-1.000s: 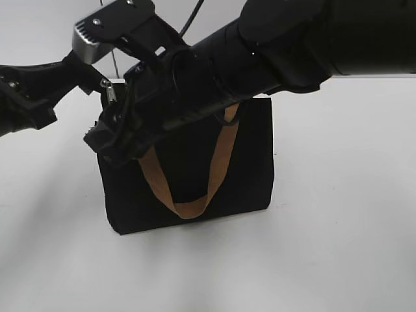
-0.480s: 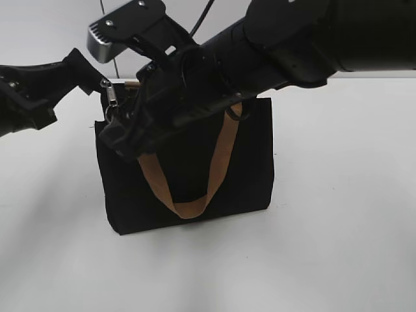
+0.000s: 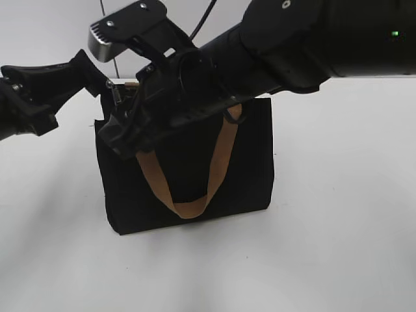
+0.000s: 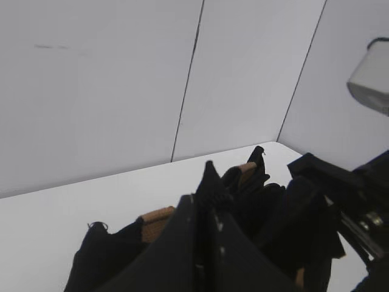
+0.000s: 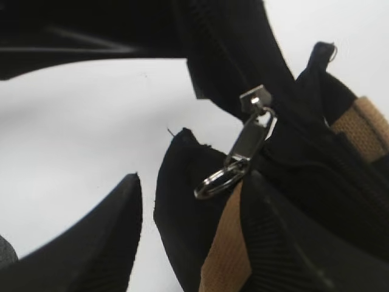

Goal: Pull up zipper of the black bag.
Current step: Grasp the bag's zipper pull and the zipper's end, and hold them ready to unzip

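The black bag [image 3: 240, 162] stands upright on the white table, a tan strap [image 3: 218, 156] hanging down its front. The silver zipper [image 3: 116, 95] sits at the bag's top left corner. In the right wrist view its slider and ringed pull tab [image 5: 249, 140] hang free over the bag's top edge [image 5: 316, 164]. My right gripper [image 5: 193, 204] is open, with the bag corner and the strap [image 5: 228, 255] between its fingers just below the pull ring; it reaches across the bag [image 3: 122, 138]. My left gripper [image 4: 205, 190] is shut on the bag's top corner fabric [image 3: 99, 81].
The bag rests on a bare white tabletop [image 3: 325, 247] with a white panelled wall [image 4: 121, 91] behind. The right arm's bulk [image 3: 292, 45] covers the bag's top edge in the exterior view.
The right arm has shifted slightly to the right along the bag's top. The left gripper has edged right, and the zipper pull is now partly hidden between the two grippers.
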